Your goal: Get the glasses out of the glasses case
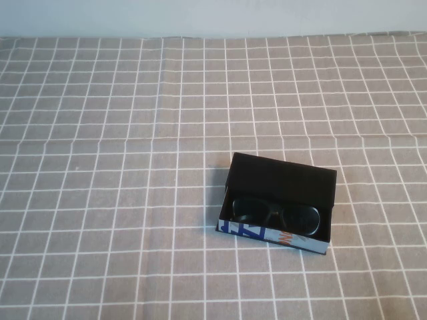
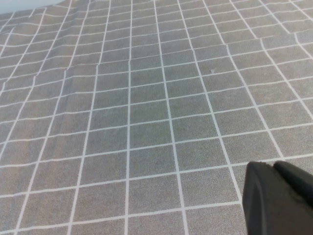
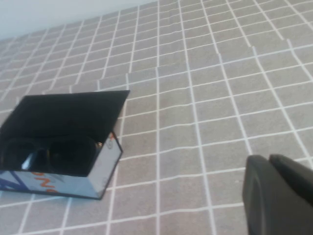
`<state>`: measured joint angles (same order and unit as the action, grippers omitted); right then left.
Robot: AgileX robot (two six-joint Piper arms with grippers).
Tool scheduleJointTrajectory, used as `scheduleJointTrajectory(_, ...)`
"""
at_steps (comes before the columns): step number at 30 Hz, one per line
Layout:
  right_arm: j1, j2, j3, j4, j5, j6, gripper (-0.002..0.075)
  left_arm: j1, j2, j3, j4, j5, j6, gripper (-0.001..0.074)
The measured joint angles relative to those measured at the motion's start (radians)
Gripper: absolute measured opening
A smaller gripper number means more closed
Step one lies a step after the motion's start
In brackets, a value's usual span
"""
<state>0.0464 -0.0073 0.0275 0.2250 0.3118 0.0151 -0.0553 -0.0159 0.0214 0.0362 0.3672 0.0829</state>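
The glasses case [image 1: 283, 179] lies open on the checked cloth, right of the middle, its black flap lid raised at the far side and its white printed side [image 1: 267, 234] facing me. The dark glasses [image 1: 275, 215] lie inside it, folded. The right wrist view also shows the case [image 3: 105, 164] with the glasses [image 3: 49, 154] in it. My right gripper [image 3: 268, 159] is shut and empty, over bare cloth well apart from the case. My left gripper [image 2: 272, 164] is shut and empty over bare cloth. Neither arm shows in the high view.
A grey cloth with a white grid [image 1: 133, 200] covers the whole table, with a fold line across its middle. A pale wall [image 1: 213, 17] runs along the far edge.
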Motion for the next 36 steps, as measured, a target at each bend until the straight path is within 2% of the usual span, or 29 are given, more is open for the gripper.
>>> scheduleJointTrajectory(12,0.0,0.0,0.0,0.034,0.0,0.0,-0.0018,0.0,0.0,0.0,0.0,0.0,0.0,-0.0005)
scheduleJointTrajectory(22,0.0,0.0,0.0,0.131,0.0,0.0,-0.0018,0.0,0.0,0.0,0.0,0.0,0.0,-0.0005)
scheduleJointTrajectory(36,0.0,0.0,0.0,0.14,-0.002,0.0,-0.0018,0.0,0.0,0.0,0.0,0.0,0.0,-0.0005)
